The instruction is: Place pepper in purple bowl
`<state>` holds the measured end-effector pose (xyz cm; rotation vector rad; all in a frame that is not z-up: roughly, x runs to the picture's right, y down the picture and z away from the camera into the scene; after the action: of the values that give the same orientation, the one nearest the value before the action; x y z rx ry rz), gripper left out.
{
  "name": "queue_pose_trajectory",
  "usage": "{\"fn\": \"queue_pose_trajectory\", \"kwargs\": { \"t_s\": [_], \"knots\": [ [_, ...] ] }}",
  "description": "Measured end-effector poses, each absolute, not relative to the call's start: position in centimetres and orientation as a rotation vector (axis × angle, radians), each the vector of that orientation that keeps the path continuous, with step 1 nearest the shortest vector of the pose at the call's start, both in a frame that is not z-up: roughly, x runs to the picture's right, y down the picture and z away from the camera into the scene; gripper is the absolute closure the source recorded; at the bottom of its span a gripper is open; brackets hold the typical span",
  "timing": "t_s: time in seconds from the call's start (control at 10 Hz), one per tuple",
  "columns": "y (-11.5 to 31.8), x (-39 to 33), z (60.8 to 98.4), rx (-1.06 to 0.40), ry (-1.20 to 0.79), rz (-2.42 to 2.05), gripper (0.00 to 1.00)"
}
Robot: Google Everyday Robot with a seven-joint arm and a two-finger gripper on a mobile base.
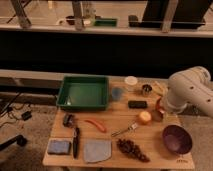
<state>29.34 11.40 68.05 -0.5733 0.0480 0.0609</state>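
The slim orange-red pepper (pixel 95 125) lies flat on the wooden table (pixel 150 127), left of centre, in front of the green tray. The dark purple bowl (pixel 176 138) stands upright and empty at the table's front right corner. My white arm (pixel 187 92) comes in from the right over the table's right side. My gripper (pixel 159 113) hangs at its lower end, just right of the round orange fruit and behind the purple bowl. It is far to the right of the pepper.
A green tray (pixel 84 92) sits at the back left. A blue cup (pixel 117 93), white cup (pixel 131 82), metal cup (pixel 146 90) and black block (pixel 137 104) are behind the orange fruit (pixel 145 117). A fork (pixel 125 131), grapes (pixel 132 149), grey cloth (pixel 97 150), blue sponge (pixel 59 146) and black brush (pixel 75 141) line the front.
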Motion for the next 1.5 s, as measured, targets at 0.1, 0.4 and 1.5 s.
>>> {"fn": "queue_pose_trajectory", "kwargs": {
  "t_s": [0.1,0.4,1.5],
  "knots": [
    [11.4,29.3,68.0,-0.573,0.048,0.061,0.37],
    [11.4,29.3,68.0,-0.573,0.048,0.061,0.37],
    [13.7,16.5,67.4,-0.536,-0.039,-0.151,0.37]
  ]
}}
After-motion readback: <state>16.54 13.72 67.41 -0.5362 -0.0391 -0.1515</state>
